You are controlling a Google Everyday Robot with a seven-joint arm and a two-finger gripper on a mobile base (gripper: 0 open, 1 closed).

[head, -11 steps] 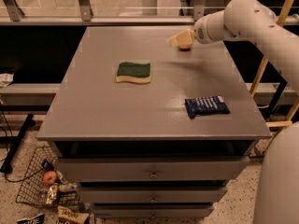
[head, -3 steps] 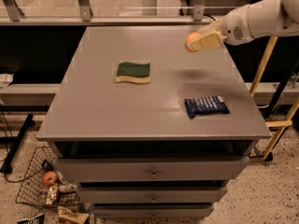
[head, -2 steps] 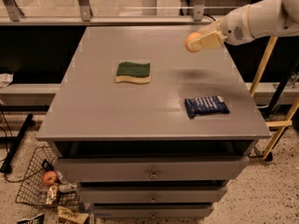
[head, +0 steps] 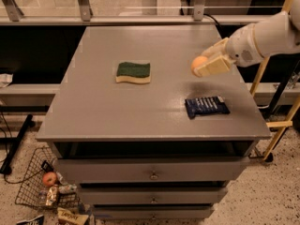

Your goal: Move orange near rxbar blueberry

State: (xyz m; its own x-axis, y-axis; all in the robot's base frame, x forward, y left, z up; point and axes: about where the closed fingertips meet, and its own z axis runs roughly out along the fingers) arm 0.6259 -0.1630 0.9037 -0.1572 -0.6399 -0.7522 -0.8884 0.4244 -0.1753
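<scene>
Hand (head: 202, 66) tight around orange (head: 197, 61), aloft near rxbar blueberry (head: 206, 106), its white lettering illegible.

The claw (head: 204, 67), closed around the orange (head: 198, 62), has been carried from the far right part of the counter (head: 93, 121) toward 6 o'clock. The fruit is now held above the surface at 12 o'clock of the rxbar blueberry (head: 206, 106), much nearer to it than before. The arm (head: 262, 39), earlier bent in from the lower right, is now stretched in from 3 o'clock.
</scene>
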